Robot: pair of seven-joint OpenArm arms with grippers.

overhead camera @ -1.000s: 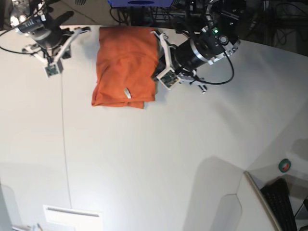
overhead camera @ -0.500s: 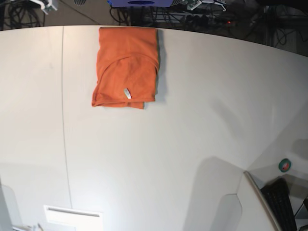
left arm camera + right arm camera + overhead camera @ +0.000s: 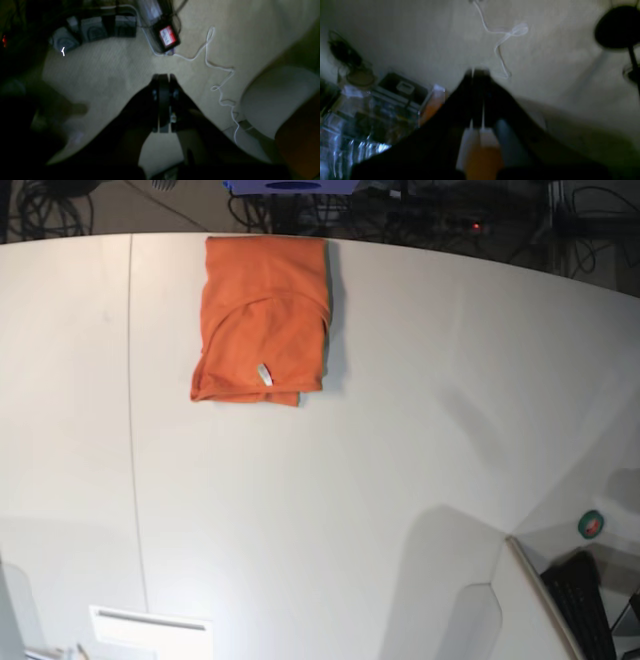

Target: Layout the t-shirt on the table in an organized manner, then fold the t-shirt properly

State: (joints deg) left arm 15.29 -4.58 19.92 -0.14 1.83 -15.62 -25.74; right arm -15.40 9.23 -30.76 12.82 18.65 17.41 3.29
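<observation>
dark left gripper (image 3: 163, 77) and right gripper (image 3: 477, 72), black jaws.

A robotics lab or workshop. A large white tabletop (image 3: 330, 510) stands over pale carpet (image 3: 105, 65) strewn with a loose white cable (image 3: 220, 75), dark tangled cables (image 3: 400, 210), power adapters (image 3: 95, 31) and clear plastic boxes (image 3: 370, 110).

The folded t-shirt (image 3: 263, 317) lies on the table (image 3: 400, 430), near its far edge
</observation>
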